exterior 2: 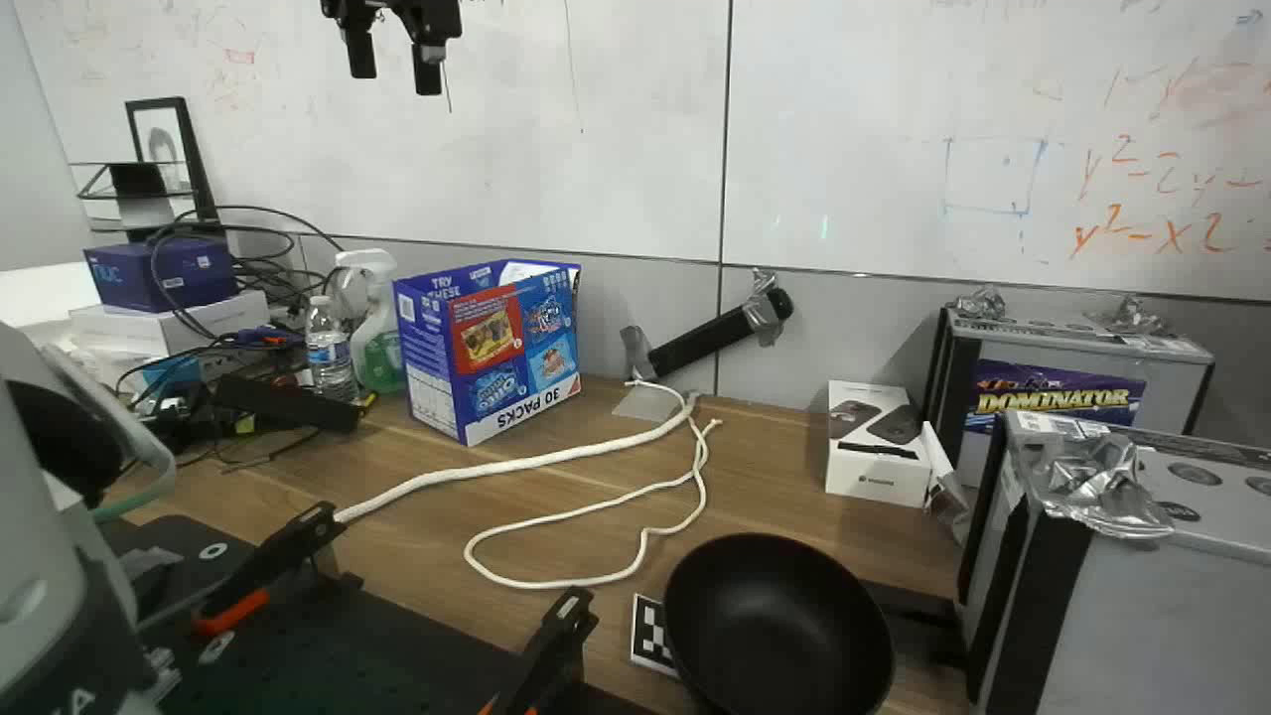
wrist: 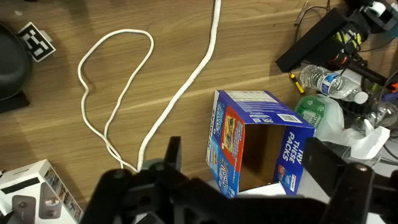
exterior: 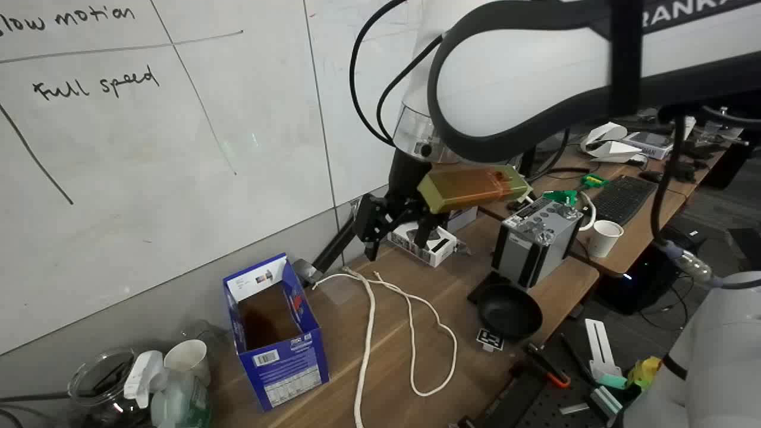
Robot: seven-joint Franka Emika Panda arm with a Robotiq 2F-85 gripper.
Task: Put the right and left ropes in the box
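Thick rope (exterior 2: 521, 463), left in both exterior views; thin rope (exterior 2: 556, 586), looped, right: both likely light, limp, best pinched mid-length; my pincer (exterior 2: 395, 74): jaws apart, empty

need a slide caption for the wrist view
Past the open gripper, an open blue snack carton stands beside a thick white rope and a thinner looped white rope on the wood-grain tabletop.

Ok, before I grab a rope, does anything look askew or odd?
Yes: near the open blue cardboard box, a straight black bar slants along the grey wall, crumpled silver tape at both ends; that looks makeshift.
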